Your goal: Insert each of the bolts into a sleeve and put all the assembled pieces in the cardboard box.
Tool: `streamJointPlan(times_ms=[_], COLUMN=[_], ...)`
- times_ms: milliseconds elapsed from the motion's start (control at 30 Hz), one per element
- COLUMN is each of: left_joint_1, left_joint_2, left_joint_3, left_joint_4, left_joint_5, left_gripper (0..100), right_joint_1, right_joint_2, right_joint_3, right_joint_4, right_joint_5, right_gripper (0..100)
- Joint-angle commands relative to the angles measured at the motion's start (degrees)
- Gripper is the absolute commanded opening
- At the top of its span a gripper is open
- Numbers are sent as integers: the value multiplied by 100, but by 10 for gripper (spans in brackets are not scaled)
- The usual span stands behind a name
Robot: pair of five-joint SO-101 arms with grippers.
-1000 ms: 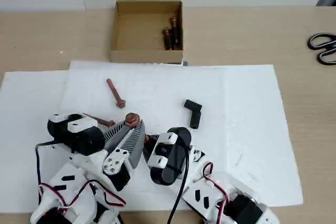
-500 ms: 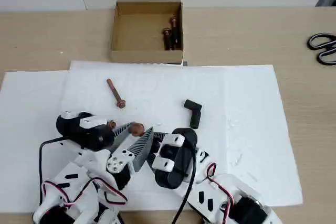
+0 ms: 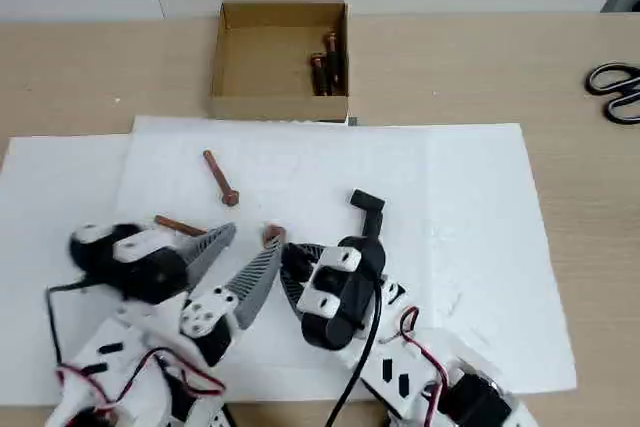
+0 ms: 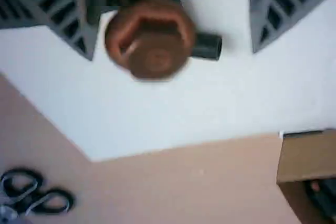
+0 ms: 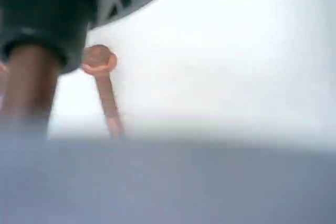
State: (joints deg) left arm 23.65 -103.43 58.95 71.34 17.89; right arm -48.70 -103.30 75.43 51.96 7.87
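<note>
Left hand (image 3: 254, 237) open, jaws flanking the bolt (image 4: 149, 40) head without contact. Right hand (image 3: 288, 255) closed on the black sleeve around its shank, apparently to carry it alone. Spare sleeve (image 3: 368, 215) lies just beyond, on the surface.

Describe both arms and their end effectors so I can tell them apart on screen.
The left arm and right arm are white shells with black servo motors. The left end effector has light grey, ribbed, wedge-shaped fingers; the right end effector looks darker, behind a white bracket. Red and white wires loop near each base; a black cable runs down the right arm.
</note>
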Motion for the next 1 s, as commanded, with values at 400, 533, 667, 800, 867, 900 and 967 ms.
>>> streamJointPlan(times_ms=[400,533,667,800,867,900,967], left_joint_1=[-18,-18,-185,-1020,-1415,-1538,-1705], left_joint_2=[-18,-18,-44,-44,-35,-35,-44], left_joint_3=[-927,-796,-207,769,1349,1701,2360], left_joint_4=[466,554,712,369,-44,-255,-659], left_joint_5=[-53,-176,-211,-290,-624,-809,-1020], left_gripper=[68,9,6,6,6,6,6], right_joint_1=[259,602,963,1429,1684,1824,2062], right_joint_2=[-4,-4,4,48,295,497,1112], right_joint_3=[-141,62,316,527,510,422,141], right_joint_4=[-136,-136,-233,-927,-1174,-1244,-1437], right_joint_5=[202,202,176,167,176,176,158], right_gripper=[3,3,3,3,3,3,3])
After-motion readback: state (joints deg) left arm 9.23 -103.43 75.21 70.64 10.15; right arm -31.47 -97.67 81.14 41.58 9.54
